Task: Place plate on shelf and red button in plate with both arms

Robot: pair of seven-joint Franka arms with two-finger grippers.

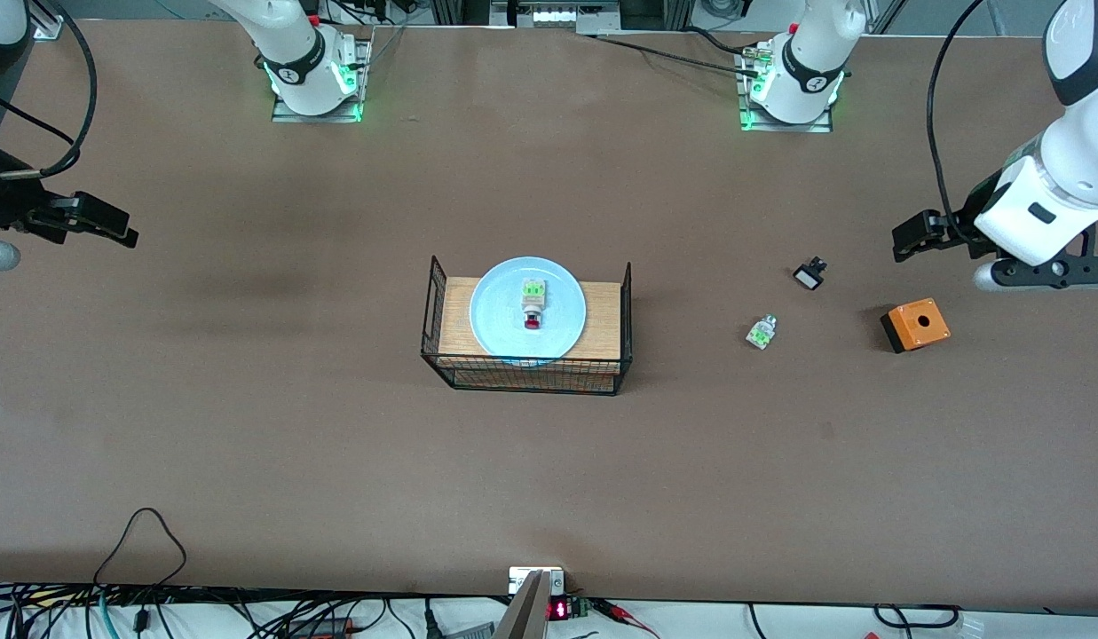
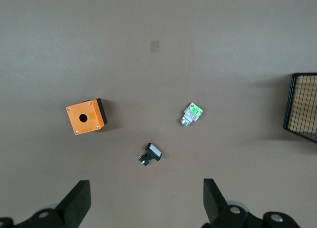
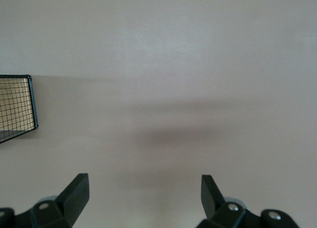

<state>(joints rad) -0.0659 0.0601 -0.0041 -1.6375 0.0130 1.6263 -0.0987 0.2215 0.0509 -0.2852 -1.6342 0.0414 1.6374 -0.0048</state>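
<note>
Two task items appear already placed: the plate (image 1: 527,307) lies on the wooden board of the wire rack (image 1: 438,306) at table centre, and the red button (image 1: 532,303) rests on the plate near its middle, red cap toward the front camera; judged from this layout, the placing step looks complete and only retreat or parking remains. Left gripper (image 1: 914,238) hangs released and empty over the left arm's end of the table, near the orange box (image 1: 915,324); the black part (image 1: 809,273) and the green-label part (image 1: 762,332) lie apart between box and rack. Right gripper (image 1: 96,222) hangs released and empty over bare table at the right arm's end. Open room is wide on both ends; the raised rack walls are the only edges to avoid.
</note>
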